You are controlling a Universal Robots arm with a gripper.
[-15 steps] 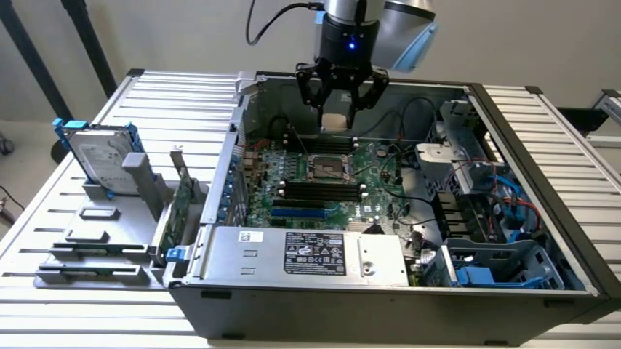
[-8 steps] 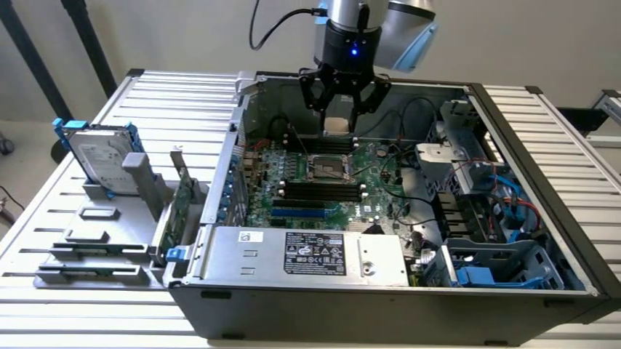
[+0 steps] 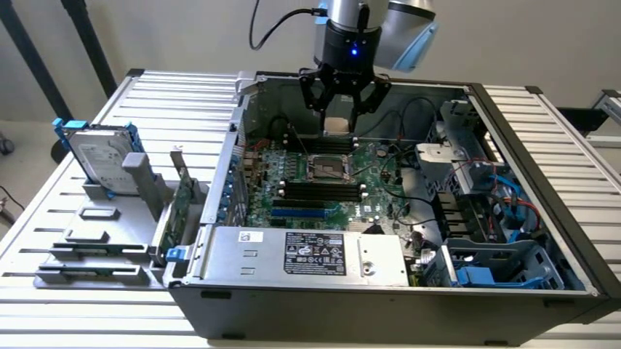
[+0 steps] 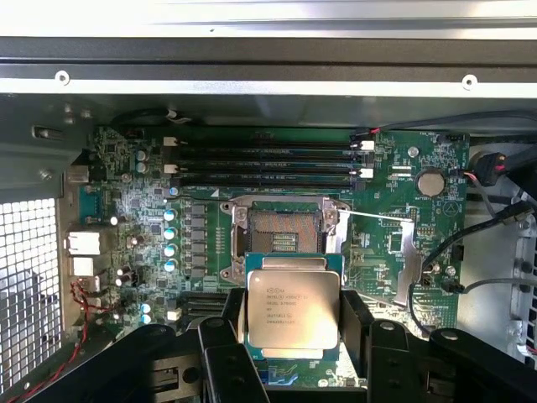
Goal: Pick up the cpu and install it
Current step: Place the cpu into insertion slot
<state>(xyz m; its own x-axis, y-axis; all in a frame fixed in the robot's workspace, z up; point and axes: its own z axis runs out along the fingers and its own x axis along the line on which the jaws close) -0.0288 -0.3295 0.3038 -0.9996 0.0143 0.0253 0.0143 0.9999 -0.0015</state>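
Hand (image 3: 339, 115) clamps cpu (image 4: 292, 312) between fingers (image 4: 357, 322), above motherboard (image 4: 126, 201).

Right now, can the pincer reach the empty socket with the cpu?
Probably yes. The pincer grips the cpu above the motherboard, the socket lies uncovered, and nothing shows in the gap between them.

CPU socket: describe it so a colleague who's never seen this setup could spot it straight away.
Look inside the open computer case, at the green motherboard on its floor. Mid-board, between two banks of long black memory slots, sits the CPU socket. It is the only square, silver-framed recess, with a bare pin grid inside, unlike the narrow slots around it.
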